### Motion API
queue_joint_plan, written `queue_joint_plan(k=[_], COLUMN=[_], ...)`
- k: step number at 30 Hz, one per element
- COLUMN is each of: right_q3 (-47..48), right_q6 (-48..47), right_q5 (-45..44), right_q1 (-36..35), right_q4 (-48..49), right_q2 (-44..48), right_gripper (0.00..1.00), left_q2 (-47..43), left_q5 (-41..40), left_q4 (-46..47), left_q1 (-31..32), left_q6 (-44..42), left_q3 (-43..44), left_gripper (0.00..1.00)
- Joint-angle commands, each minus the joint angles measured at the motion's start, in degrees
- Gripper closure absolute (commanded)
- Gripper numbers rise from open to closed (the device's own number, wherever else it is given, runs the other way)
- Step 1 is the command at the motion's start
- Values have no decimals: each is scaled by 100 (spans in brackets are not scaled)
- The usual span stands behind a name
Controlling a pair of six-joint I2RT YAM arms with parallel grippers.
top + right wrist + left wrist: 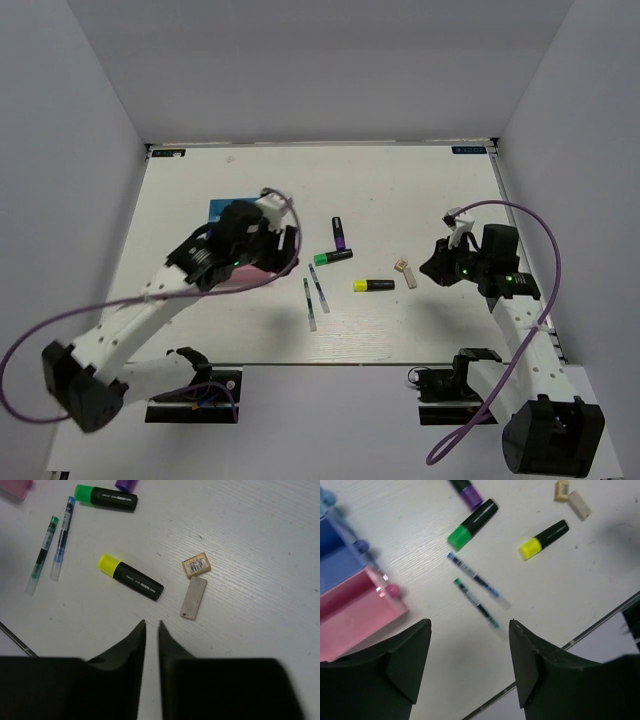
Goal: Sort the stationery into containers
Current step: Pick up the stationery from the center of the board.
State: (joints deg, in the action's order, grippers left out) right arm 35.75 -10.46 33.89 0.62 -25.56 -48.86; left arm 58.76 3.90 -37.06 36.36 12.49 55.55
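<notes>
Print on yellow highlighter [131, 577] illegible | left gripper [470, 630] wide, empty | right gripper [151, 626] ajar, empty

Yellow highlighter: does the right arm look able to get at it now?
Probably yes. The yellow highlighter lies on bare table just ahead of the right tool, with two small items between them. The jaws stand narrowly open and would need widening first.
</notes>
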Motion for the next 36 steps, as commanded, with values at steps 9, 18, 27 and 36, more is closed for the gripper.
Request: queue_joint_plan(k=[9,18,27,36], right_q3=[398,486,521,539], right_q6=[281,352,343,308], right_q5=[-1410,-1578,-1684,-1789], right_q1=[-220,-361,-546,-713], right_q4=[-124,-151,-159,-168], right_q2=[-124,-141,-273,-273], right_gripper=[10,16,16,16], left_q2=[4650,6454,6973,7263], left_q5=[-1858,-1551,-1269,-1497], left_q4=[-1163,-1164,-830,-697], left_q1=[627,469,433,451], left_q6=[1764,2372,2548,2679], left_q3=[3848,5466,5581,5563], left_gripper=[29,27,25,30])
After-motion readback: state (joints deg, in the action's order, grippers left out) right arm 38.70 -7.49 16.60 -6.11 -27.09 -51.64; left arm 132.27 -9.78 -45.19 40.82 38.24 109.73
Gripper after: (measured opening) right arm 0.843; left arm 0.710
